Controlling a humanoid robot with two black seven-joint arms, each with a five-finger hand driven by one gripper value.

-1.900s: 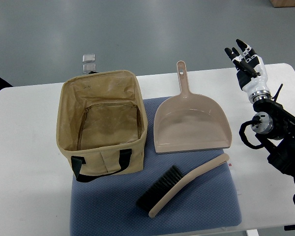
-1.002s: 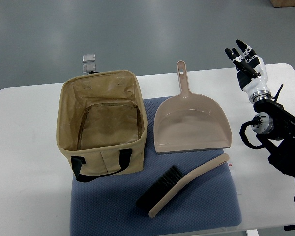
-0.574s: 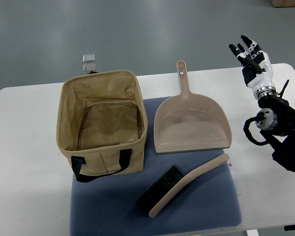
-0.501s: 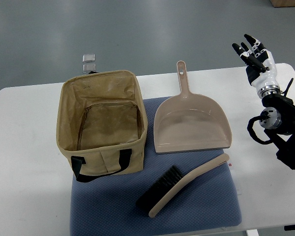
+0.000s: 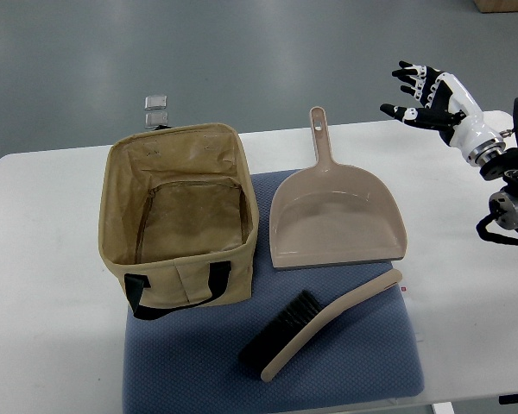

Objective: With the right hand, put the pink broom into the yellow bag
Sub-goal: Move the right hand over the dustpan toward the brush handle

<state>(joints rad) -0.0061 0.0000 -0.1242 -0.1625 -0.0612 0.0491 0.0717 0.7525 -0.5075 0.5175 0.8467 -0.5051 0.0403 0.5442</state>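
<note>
The pink broom [image 5: 324, 323], a hand brush with black bristles and a curved pink handle, lies on the blue mat [image 5: 354, 366] near the front. The yellow bag [image 5: 180, 220] stands open and empty to the left, with black handles on its near side. My right hand [image 5: 420, 92] is raised above the table's far right corner, fingers spread, holding nothing. It is well away from the broom. The left arm does not show.
A pink dustpan [image 5: 335, 217] lies between the bag and my right arm, its handle pointing away. The white table [image 5: 43, 285] carries the mat. Two small clear squares [image 5: 156, 108] lie on the floor behind the bag.
My right hand has turned so the spread fingers now point left. The broom, dustpan and bag have not moved.
</note>
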